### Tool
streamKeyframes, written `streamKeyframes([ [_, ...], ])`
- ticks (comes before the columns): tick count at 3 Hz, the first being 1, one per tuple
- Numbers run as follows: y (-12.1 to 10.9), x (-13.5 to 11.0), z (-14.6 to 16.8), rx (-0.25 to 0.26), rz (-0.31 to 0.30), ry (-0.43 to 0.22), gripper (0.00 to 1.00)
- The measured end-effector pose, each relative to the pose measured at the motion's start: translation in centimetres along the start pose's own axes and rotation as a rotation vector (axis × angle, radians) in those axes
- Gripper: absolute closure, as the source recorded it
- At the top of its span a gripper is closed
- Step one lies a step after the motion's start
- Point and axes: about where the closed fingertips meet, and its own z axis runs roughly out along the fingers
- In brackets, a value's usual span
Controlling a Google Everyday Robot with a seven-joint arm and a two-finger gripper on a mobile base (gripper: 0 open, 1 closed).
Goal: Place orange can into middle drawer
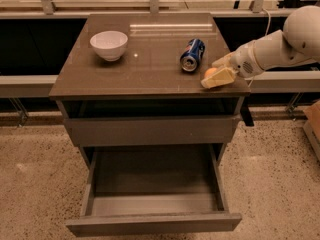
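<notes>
The orange can (208, 72), a small orange ball, sits on the cabinet top (150, 69) near its right front corner. My gripper (213, 75) reaches in from the right, low over the top. It is open, with one pale finger (220, 78) in front of the ball and the other behind it. The middle drawer (155, 179) is pulled out at the bottom and nothing lies in it.
A blue soda can (192, 55) lies on its side just left of and behind the orange can. A white bowl (109, 44) stands at the back left. A shut drawer front (150, 130) sits above the open drawer. The speckled floor (35, 184) surrounds the cabinet.
</notes>
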Motion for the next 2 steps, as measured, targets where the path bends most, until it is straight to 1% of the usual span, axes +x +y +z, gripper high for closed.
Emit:
streamKeyframes([
  [1,0.5,-1.1,-1.0,-0.027,-0.029,-0.047,0.64],
  [2,2.7,-3.6,-4.0,-0.059,-0.105,-0.096,0.87],
])
